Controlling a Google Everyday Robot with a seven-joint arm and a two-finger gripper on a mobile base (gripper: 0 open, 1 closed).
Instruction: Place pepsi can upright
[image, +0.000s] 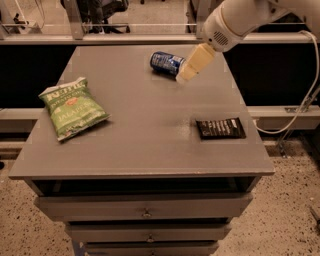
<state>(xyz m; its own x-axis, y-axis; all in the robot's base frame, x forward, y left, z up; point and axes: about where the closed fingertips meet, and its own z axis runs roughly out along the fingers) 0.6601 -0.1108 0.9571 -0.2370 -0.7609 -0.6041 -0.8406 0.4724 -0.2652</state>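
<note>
1. The grey table carries the pepsi can, which lies toward the table's far edge, a little right of the middle in the view.
2. The white arm reaches in from the upper right, above and to the right of the can.
3. A green chip bag lies flat, well apart from the can, to its left and nearer the camera.
4. A flat black snack bar lies to the right of the can and nearer the camera, also well apart from it.
5. The cream gripper slants down to just beside the can's right end; I cannot tell contact, nor whether the claw is released or clenched.
6. The dark blue can rests on its side, not upright, with its length running left to right.
</note>
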